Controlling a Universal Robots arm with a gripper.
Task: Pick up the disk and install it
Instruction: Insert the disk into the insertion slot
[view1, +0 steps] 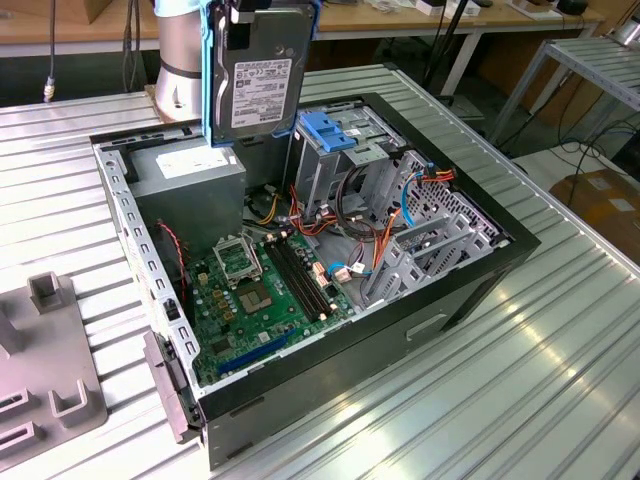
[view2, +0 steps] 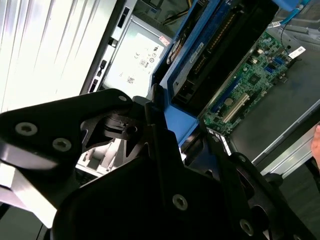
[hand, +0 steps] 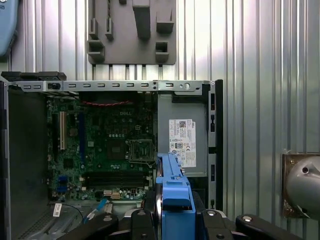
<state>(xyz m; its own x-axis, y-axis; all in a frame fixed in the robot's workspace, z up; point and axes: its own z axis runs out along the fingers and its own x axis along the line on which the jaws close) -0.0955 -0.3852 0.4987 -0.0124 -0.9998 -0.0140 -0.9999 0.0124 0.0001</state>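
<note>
Ribbed metal table (view1: 560, 380) bears open computer case (view1: 400, 385) and grey fixture (view1: 50, 375).

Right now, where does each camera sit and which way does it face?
Exterior view: off the arm, looking down into the open computer case; shows the arm holding the disk upright.
First wrist view: on the wrist, facing straight down past the gripper onto the motherboard.
Second wrist view: beside the gripper, looking obliquely along the disk; gripper body in foreground.
Shared: all three show the disk, motherboard and power supply.
</note>
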